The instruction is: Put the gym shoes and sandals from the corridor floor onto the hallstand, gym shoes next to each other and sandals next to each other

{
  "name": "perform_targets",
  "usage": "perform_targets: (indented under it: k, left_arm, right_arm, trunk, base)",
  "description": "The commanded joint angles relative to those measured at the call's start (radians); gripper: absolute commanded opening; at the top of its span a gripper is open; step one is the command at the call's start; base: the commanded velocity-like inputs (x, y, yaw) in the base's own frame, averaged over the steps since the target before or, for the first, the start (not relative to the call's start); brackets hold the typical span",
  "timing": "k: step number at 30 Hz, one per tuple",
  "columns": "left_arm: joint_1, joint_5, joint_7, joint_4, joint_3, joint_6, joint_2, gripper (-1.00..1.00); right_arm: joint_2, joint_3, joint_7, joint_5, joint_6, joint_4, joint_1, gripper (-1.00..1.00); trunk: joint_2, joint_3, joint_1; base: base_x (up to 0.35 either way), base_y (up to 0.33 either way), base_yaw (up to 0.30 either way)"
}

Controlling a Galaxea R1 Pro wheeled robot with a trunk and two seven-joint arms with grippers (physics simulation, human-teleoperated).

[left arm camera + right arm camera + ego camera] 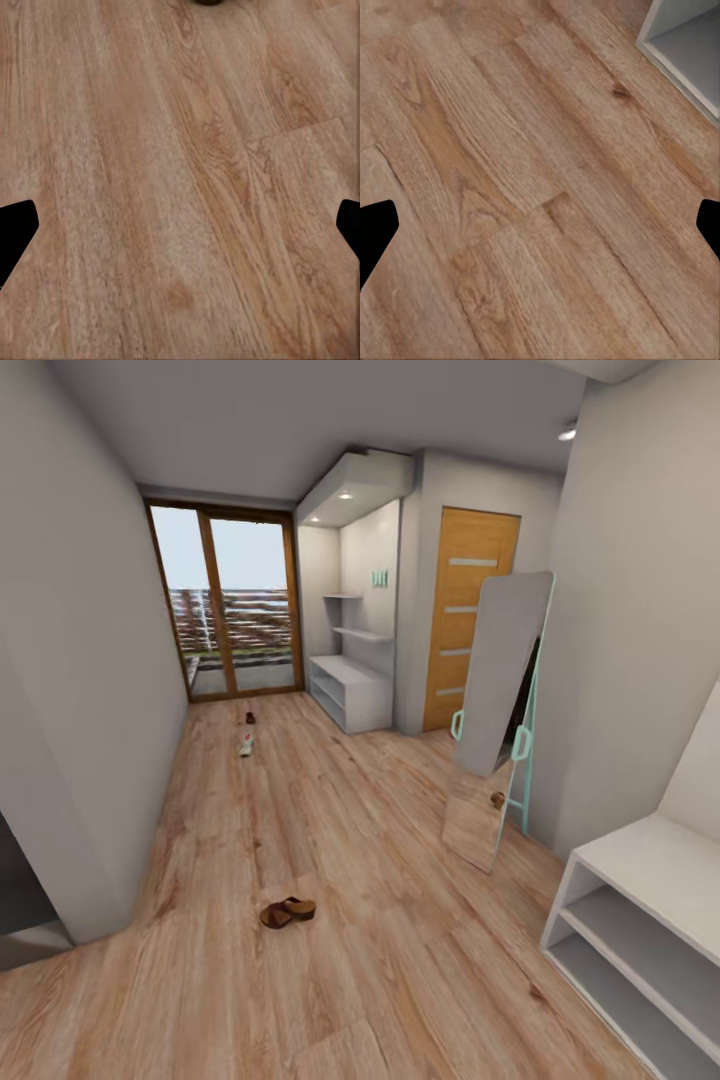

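We see a long corridor with light brown wood-plank floor (330, 830). 1 flat brown leather sandal (288, 911) lies on the planks, well short of the pale grey hallstand with open shelf rows (352, 690) at the far end beside the glass balcony door (228, 605). Closer to that hallstand, 1 small white sneaker (246, 745) lies on the floor, and a small dark item (250, 717), too small to identify, lies just beyond it. Nothing shows on the hallstand, so we judge 0 of 4 placed; all pick-ups remain.

Left gripper (180, 225): dark tips at both frame edges, spread wide, holding nothing above bare planks. Right gripper (540, 225): the same, spread and empty, near the corner of a second grey shelf unit (682, 45).

A leaning mirror with teal frame (500, 710) stands nearer than the hallstand, in front of an orange wooden door (468, 615).
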Motion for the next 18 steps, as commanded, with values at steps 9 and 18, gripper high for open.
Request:
perform_targets:
  k: [9,18]
  left_arm:
    - [-0.001,0.0,0.0,0.001,0.003,-0.003,0.0,1.0]
    - [-0.001,0.0,0.0,0.001,0.004,-0.003,0.001,1.0]
  right_arm:
    - [0.0,0.002,-0.001,-0.01,-0.003,0.002,-0.001,1.0]
    - [0.0,0.001,-0.001,-0.011,-0.004,0.001,-0.001,1.0]
  trunk:
    - [0.0,-0.001,0.001]
    - [0.0,-0.001,0.001]
  base:
    - [0.332,-0.095,0.0]
    - [0.339,-0.009,0.0]
